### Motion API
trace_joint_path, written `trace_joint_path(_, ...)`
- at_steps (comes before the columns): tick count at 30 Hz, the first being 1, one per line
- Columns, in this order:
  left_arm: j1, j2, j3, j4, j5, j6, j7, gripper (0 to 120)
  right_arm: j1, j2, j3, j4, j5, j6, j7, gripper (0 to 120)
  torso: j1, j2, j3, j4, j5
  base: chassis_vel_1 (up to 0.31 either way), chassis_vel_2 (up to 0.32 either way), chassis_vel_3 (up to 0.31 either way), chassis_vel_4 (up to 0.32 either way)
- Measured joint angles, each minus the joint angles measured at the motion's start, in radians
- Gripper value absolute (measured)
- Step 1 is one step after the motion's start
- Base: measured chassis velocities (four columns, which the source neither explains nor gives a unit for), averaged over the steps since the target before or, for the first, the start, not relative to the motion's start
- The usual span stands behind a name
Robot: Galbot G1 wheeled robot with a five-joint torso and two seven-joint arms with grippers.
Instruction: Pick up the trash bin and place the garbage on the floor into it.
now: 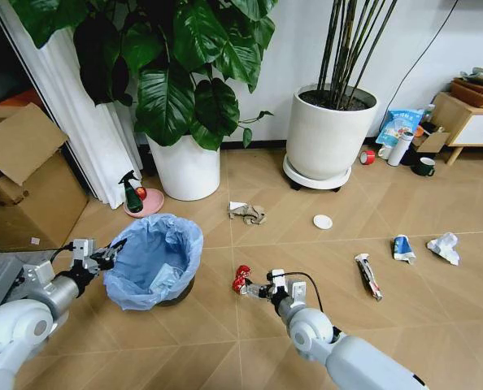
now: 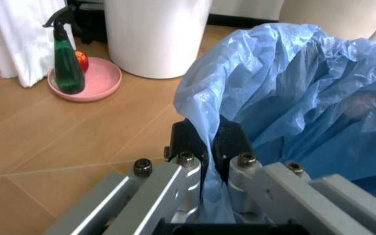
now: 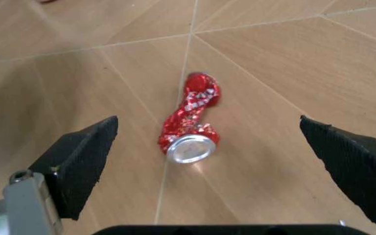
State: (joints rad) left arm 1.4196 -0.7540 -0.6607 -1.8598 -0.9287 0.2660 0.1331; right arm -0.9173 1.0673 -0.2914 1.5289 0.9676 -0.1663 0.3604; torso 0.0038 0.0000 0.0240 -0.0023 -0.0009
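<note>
Left gripper (image 2: 207, 161) clamped on rim of small black bin with baggy light-blue liner (image 1: 154, 258), right gripper (image 3: 227, 156) spread wide over crushed red can (image 3: 189, 117) on herringbone floor (image 1: 339, 268); more litter uncollected.

A light-blue plastic bag lines the trash bin (image 1: 154, 260) at lower left of the head view, on tan herringbone floor (image 1: 339, 268) with thin pale seams. At centre lies a crushed red can (image 3: 189, 120) with a silver end, its black-padded gripper (image 3: 221, 166) flanking it. At upper left, a green spray bottle (image 2: 67, 63) with black trigger stands in a pink dish (image 2: 100, 81), beside white plant pots (image 1: 189, 166).
</note>
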Motion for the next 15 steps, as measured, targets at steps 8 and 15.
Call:
trace_joint_path(8, 0.006, -0.003, 0.002, -0.002, 0.004, 0.000, 0.002, 0, 0.044, 0.077, -0.011, -0.114, -0.012, 0.012, -0.037, 100, 0.000, 0.000, 0.000, 0.0000, 0.0000, 0.000, 0.000, 0.000, 0.000)
trace_joint_path(15, 0.011, 0.008, 0.000, -0.002, 0.004, -0.002, 0.006, 0, 0.104, 0.192, -0.021, -0.268, -0.045, 0.024, -0.064, 100, 0.000, 0.000, 0.000, 0.0002, 0.0003, 0.000, 0.000, 0.000, 0.000)
